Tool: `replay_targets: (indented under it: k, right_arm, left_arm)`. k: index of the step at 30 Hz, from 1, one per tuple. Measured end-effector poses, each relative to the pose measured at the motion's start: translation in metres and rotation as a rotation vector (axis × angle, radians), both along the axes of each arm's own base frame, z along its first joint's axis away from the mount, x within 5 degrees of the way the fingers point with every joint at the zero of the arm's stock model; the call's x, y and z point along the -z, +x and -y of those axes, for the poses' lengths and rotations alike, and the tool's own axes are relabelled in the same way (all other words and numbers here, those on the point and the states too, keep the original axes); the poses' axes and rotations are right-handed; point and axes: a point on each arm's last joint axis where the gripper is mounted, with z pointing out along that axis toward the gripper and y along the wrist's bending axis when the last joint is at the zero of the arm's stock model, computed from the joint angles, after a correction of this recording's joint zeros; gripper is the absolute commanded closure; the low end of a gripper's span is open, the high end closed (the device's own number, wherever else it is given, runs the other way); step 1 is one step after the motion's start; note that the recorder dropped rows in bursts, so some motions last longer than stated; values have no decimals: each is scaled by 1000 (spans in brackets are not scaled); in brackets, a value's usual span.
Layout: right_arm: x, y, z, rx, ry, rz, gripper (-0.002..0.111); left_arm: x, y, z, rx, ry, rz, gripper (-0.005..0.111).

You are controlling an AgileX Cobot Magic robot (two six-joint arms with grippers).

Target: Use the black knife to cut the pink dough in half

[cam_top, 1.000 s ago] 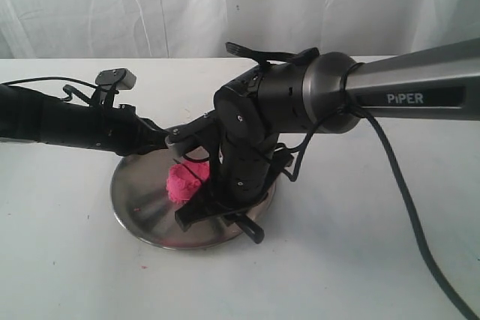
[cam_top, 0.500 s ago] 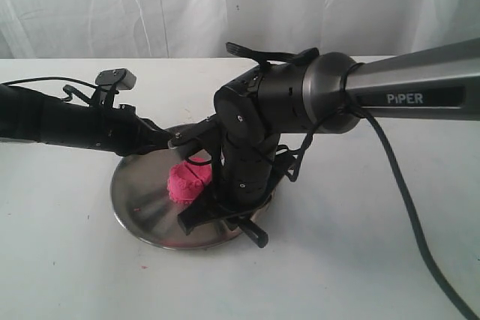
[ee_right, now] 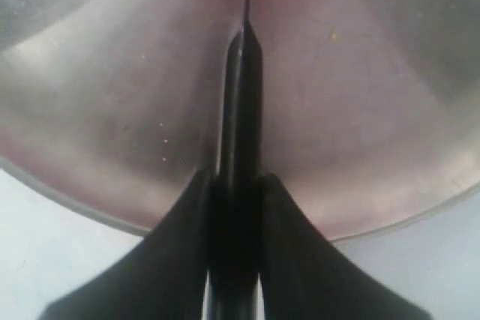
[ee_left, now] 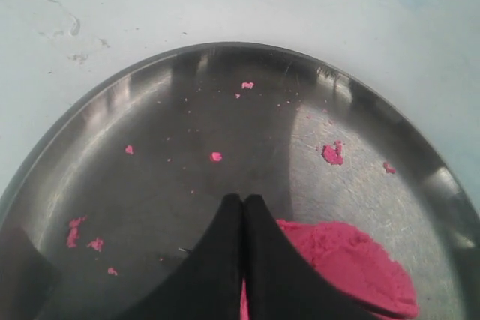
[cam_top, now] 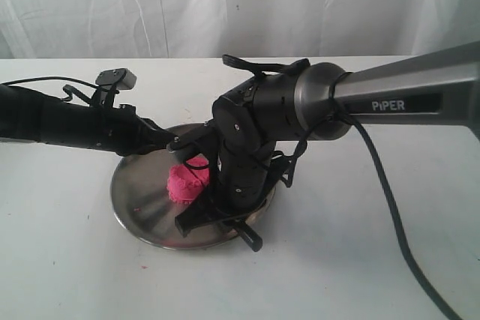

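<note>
- White curtain (cam_top: 150, 5) hangs in folds behind the far edge of a pale worktop (cam_top: 360, 260).
- Steel plate (cam_top: 139, 192): round, shallow and polished. It lies flat on the worktop, well apart from the far edge.
- Pink dough (cam_top: 184, 183): one rough lump resting on the plate near its middle. The knife's thin blade crosses the top of the lump in the exterior view.
- Crumbs (ee_left: 332, 153): small pink flecks scattered over the bare metal around the lump. They show best in the left wrist view.
- Left arm (cam_top: 52, 121): black, lying low over the worktop and reaching in toward the plate. A small camera (cam_top: 116, 77) stands above its wrist.
- Left tool (cam_top: 174, 142): jaws pressed together with nothing between them. The tips hang over the plate just beside the dough. Whether they touch the lump cannot be told.
- Right arm (cam_top: 390, 95): a grey tube marked "PiPER" ending in a black wrist bent down over the right side of the plate. A black cable (cam_top: 397, 207) trails from it across the worktop.
- Right tool (ee_right: 236, 179): clamped on the handle of the black knife (ee_right: 241, 73), one finger on each side of it.
- Black knife: seen edge-on in the right wrist view. The handle runs out from between the fingers over the plate. The thin blade reaches the pink lump and enters it.
</note>
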Motion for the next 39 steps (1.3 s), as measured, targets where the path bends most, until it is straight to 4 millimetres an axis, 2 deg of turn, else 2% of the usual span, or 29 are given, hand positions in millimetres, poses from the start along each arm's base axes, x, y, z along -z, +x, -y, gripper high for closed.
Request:
replay_targets:
  k: [12, 17, 21, 39]
  right_arm:
    - [0, 0, 0, 3, 3, -1, 108]
    - [0, 0, 0, 3, 3, -1, 108]
    - [0, 0, 0, 3, 3, -1, 108]
    - [0, 0, -1, 3, 6, 2, 108]
  left_arm:
    - [4, -2, 0, 1, 2, -14, 107]
    - [22, -2, 0, 1, 2, -59, 107]
    - [28, -2, 0, -4, -1, -76, 107]
    - [24, 1, 2, -10, -40, -38, 107]
